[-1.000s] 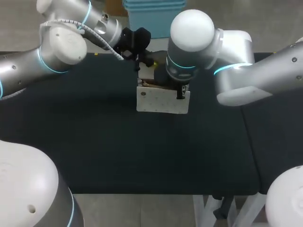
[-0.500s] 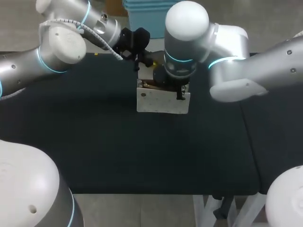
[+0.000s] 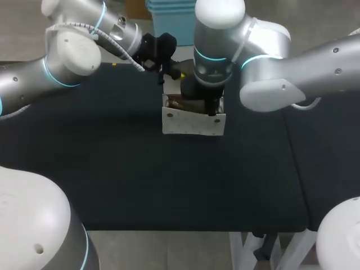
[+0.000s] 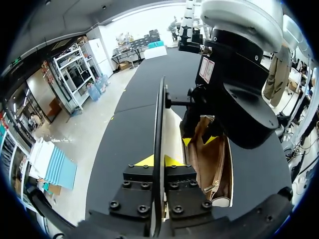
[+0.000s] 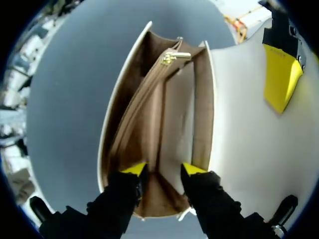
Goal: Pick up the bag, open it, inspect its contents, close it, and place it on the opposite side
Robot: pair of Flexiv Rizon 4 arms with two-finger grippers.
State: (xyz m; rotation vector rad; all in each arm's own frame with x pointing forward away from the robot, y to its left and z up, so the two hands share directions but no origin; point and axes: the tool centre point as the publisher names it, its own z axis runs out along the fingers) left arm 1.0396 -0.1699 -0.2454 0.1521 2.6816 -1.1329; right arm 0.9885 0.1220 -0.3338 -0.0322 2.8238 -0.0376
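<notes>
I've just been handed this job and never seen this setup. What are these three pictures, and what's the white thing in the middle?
This is a robot with two arms at a black table. The wide picture comes from a camera above and behind it: the left arm enters from the left, the right arm from the right. Each round picture comes from a camera on one arm's wrist, looking along its yellow-tipped jaws. The white thing is a bag standing open on the table. The left jaws pinch its raised flap; the right jaws are open, dipped into its tan inside.
</notes>
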